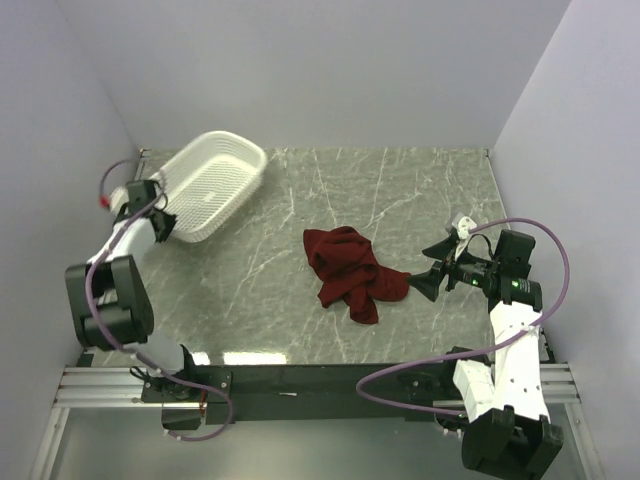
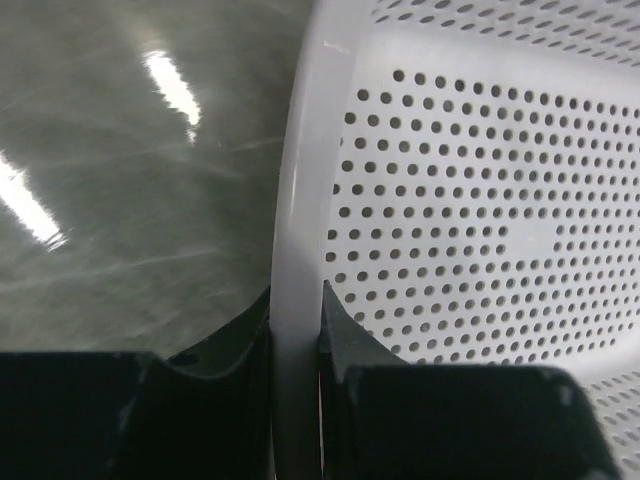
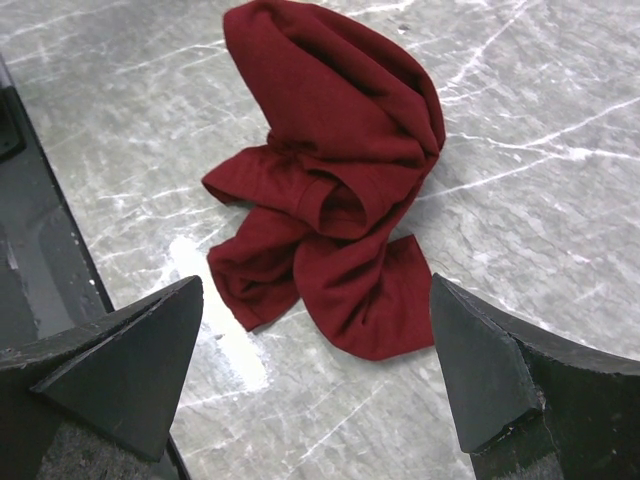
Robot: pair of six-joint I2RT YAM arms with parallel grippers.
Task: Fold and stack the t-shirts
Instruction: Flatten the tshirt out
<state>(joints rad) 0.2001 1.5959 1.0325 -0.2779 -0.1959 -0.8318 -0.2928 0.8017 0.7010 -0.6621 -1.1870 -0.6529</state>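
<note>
- Two fingers of our left gripper (image 2: 295,320) pinched the white basket (image 1: 250,160) by its rim, probably to shift it aside.
- The maroon t-shirt (image 1: 350,270) lay crumpled and unfolded in the middle of the table (image 1: 420,190).
- Our right gripper (image 1: 428,268) hung wide open and empty just beside the shirt, placed to grab an edge.

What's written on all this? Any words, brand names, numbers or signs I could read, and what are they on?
No text can be read in any view.
The dark red t-shirt: plain, no print or tag showing.
The white basket: only rows of holes, no label.
The right arm: a small green light, no lettering that can be made out.
The table: marble veins only.
</note>
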